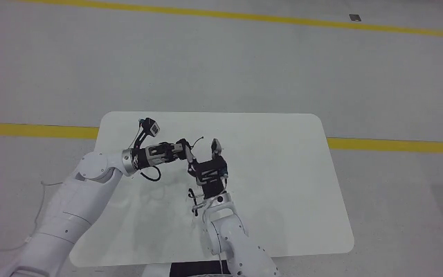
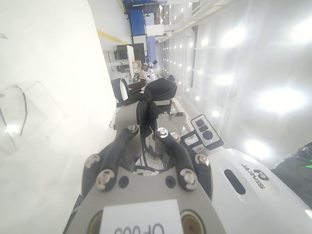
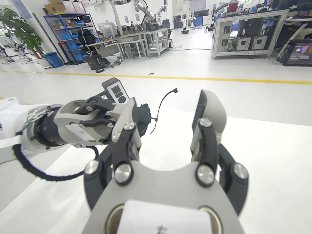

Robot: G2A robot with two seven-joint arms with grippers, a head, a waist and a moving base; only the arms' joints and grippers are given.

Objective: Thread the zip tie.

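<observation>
A: Top view, left of centre: left gripper (image 1: 184, 148) above the white surface (image 1: 291, 208); fingers clenched on the zip tie (image 1: 196, 143).

B: Right wrist view agrees; the pinch sits low on the black strap; the strap curves up to its head at upper centre; a short tail points down below the pinch; the tie is held off the surface.

A: Just right of that, frame centre: right gripper (image 1: 205, 155); fingers released, spread wide; the tie shows in the gap between them, apart from the right-hand finger.
</observation>
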